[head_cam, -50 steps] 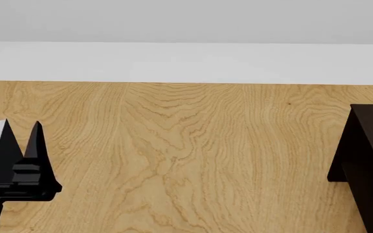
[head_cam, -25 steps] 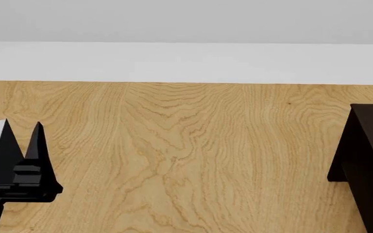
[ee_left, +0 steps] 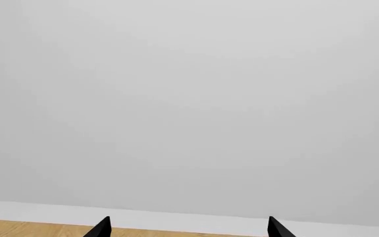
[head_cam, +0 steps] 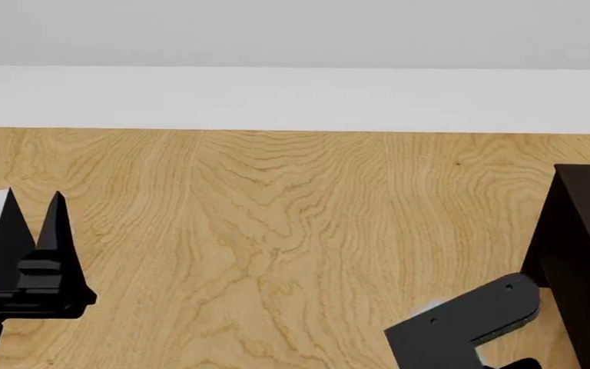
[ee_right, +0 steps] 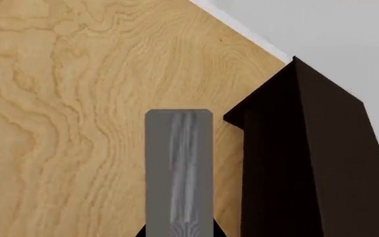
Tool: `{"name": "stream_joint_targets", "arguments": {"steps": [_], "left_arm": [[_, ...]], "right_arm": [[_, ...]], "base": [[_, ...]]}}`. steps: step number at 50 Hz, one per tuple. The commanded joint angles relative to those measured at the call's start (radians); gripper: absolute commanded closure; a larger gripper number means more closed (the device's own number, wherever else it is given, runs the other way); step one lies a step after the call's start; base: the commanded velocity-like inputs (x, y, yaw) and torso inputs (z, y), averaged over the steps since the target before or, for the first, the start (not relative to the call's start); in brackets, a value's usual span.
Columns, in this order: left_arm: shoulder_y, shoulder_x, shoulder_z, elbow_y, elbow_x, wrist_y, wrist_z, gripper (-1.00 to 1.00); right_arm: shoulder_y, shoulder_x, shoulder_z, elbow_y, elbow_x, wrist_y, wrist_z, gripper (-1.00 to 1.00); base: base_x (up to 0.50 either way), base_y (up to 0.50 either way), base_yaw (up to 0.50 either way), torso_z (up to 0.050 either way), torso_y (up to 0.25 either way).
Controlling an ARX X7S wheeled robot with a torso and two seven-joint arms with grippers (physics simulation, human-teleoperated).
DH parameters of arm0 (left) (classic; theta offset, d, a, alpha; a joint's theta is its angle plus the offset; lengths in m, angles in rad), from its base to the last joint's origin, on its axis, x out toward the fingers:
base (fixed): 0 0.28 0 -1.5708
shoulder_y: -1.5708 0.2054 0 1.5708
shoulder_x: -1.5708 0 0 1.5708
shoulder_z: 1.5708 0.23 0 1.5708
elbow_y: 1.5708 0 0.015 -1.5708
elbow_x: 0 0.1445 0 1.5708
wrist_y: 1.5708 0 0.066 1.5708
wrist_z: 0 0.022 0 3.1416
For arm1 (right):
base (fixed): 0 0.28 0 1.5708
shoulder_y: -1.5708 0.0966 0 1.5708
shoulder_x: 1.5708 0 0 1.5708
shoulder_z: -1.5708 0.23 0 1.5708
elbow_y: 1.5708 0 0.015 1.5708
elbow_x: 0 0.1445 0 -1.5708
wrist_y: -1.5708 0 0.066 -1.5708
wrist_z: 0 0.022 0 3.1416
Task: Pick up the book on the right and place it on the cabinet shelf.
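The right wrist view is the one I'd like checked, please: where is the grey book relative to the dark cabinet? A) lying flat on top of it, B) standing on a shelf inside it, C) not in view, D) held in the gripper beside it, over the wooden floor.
D: the grey book sticks out from the right gripper with wooden floor behind it, beside the dark cabinet and not yet on any board.

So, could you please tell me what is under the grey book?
Bare wooden floor beside the dark cabinet; the book itself hides whatever lies directly beneath it.
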Motion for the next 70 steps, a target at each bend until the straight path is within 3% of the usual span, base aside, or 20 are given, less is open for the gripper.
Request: {"name": "stream_joint_targets", "arguments": {"steps": [1, 10, 18, 24, 41, 70], "left_arm": [[-0.002, -0.003, 0.0, -0.006, -0.007, 0.004, 0.0, -1.0], [-0.002, -0.007, -0.003, -0.003, -0.017, 0.003, -0.002, -1.0], [-0.005, -0.011, -0.016, 0.0, -0.043, -0.002, -0.001, -1.0], [-0.012, -0.015, -0.062, -0.015, -0.124, -0.006, 0.022, -1.0], [-0.026, -0.031, -0.126, -0.064, -0.206, -0.012, 0.035, -1.0], [-0.018, -0.043, -0.14, -0.041, -0.233, -0.007, 0.024, -1.0]], "right_arm": [[0.126, -0.103, -0.085, 0.081, -0.172, 0.061, 0.059, 1.0], [0.206, -0.191, -0.24, 0.159, -0.339, 0.058, 0.063, 1.0], [0.249, -0.286, -0.293, 0.267, -0.446, 0.076, 0.042, 1.0], [0.297, -0.379, -0.333, 0.413, -0.5, 0.114, 0.048, 1.0], [0.452, -0.617, -0.545, 0.885, -0.813, 0.085, -0.149, 1.0], [0.399, -0.799, -0.598, 1.202, -0.913, 0.072, -0.092, 1.0]], "base": [[0.0, 0.0, 0.0, 0.0, 0.01], [0.0, 0.0, 0.0, 0.0, 0.001], [0.0, 0.0, 0.0, 0.0, 0.001], [0.0, 0.0, 0.0, 0.0, 0.002], [0.0, 0.0, 0.0, 0.0, 0.001], [0.0, 0.0, 0.0, 0.001, 0.001]]}}
